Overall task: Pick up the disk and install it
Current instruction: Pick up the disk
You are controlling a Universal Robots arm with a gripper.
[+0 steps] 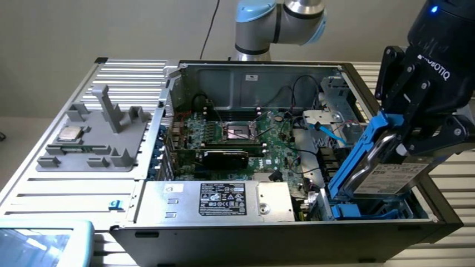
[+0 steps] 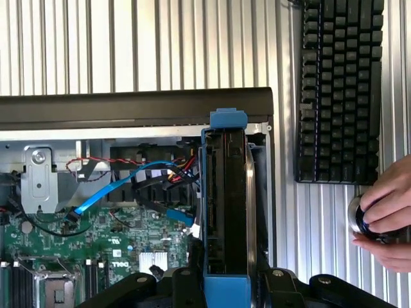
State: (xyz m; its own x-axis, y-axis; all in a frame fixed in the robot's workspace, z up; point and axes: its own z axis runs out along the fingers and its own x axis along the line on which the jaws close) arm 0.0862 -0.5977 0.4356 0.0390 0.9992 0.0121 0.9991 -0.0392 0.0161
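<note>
Over the open computer case, we see the gripper clamped on the disk.
Our arm reaches in from the exterior view's right, disk tilted, lower end at the corner drive bay; its wrist is cut off by the frame edge.

Bright, even light; ribbed table glares white; case interior and disk lie shadowed.

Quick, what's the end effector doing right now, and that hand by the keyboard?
End effector: closed on the disk, tilted over the open computer case.
Person's hand: curled around a small round object; what it is cannot be told.
</note>
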